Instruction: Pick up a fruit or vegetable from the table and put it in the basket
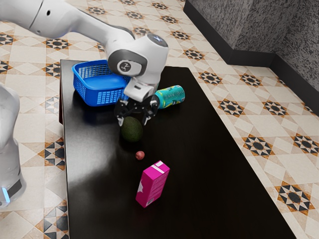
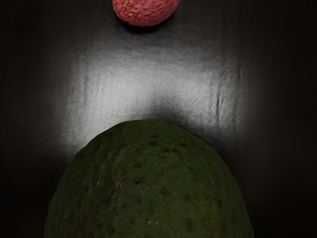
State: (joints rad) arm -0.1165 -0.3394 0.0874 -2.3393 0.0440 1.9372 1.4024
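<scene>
Rounded white arm (image 1: 155,55), grey joint ring (image 1: 140,65), blue light (image 1: 6,194), black claw (image 1: 133,121)

The wrist view crops the avocado (image 2: 148,183) and a red fruit (image 2: 146,11), perhaps a lychee. The arm (image 1: 144,57) hides part of the basket (image 1: 105,98).

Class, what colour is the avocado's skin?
Dark green with small brownish specks; the wrist view shows the avocado best.

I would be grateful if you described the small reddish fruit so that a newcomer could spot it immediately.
On the black table, look between the large dark green avocado and the bright pink carton. There lies a roundish reddish fruit with bumpy skin. It is far smaller than either neighbour.
</scene>
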